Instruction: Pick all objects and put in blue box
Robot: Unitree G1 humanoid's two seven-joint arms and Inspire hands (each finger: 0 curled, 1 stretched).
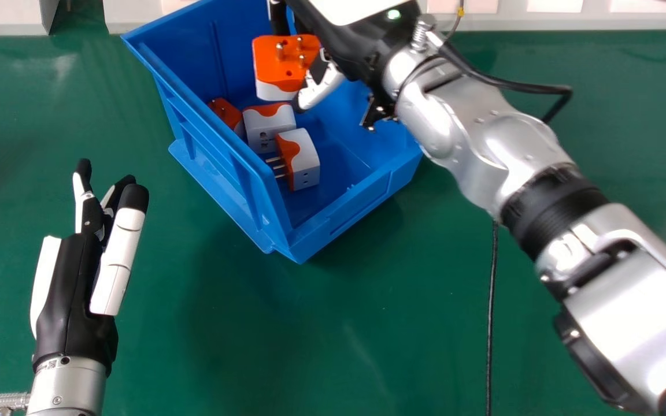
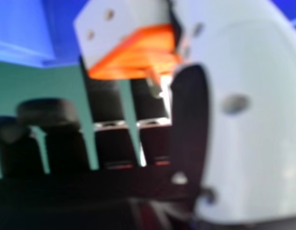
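Plug [image 1: 278, 66] is pinched by the right fingers [image 2: 106, 103], over the blue box [image 1: 359, 208], prongs toward the robot's head. Letting go should drop it onto the other plugs [image 1: 304, 159]. The left hand [image 1: 70, 294], fingers straight, is outside the box.

Inside the blue box [image 1: 339, 218], open room lies right of three adapters [image 1: 305, 159] crowding the left wall.

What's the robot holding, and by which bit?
An orange-and-white plug adapter, by its sides, in the right hand, between thumb and fingers.
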